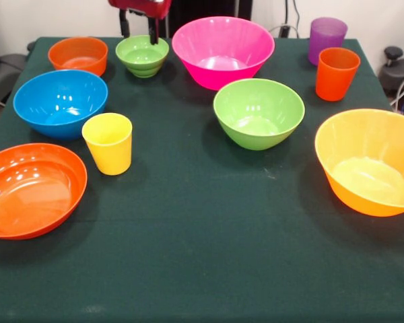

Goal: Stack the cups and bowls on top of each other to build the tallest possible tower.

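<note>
While nothing had yet been stacked, every piece stood apart on the dark green tablecloth (pixel 202 256), and no tower existed.

Item 1: shallow orange glossy plastic bowl (pixel 30 190), at the near left edge, upright and empty.

Item 2: blue round plastic bowl (pixel 60 102), just behind item 1.

Item 3: small red-orange plastic bowl (pixel 78 55), far left, behind the blue bowl.

Item 4: yellow plastic tumbler (pixel 108 142), upright, just beside the blue bowl's near right side; whether they touched could not be told.

Item 5: small ribbed green plastic bowl (pixel 142 55), at the far side between the red-orange bowl and the pink bowl. The red and black gripper (pixel 139 27) hung at this bowl's far rim, its two dark fingers (pixel 153 28) spread moderately and holding nothing; one finger stood at the rim's right side, the other to its left.

Item 6: large pink plastic bowl (pixel 223 51), far centre, just beside item 5 and crowding its right side.

Item 7: medium green plastic bowl (pixel 258 112), centre, in front of the pink bowl, close to it.

Item 8: orange plastic tumbler (pixel 337 73), upright, far right.

Item 9: purple plastic tumbler (pixel 327 39), directly behind the orange tumbler, partly hidden by it.

Item 10: large yellow-orange plastic bowl (pixel 369 161), at the right edge, partly cut off by the frame.
</note>
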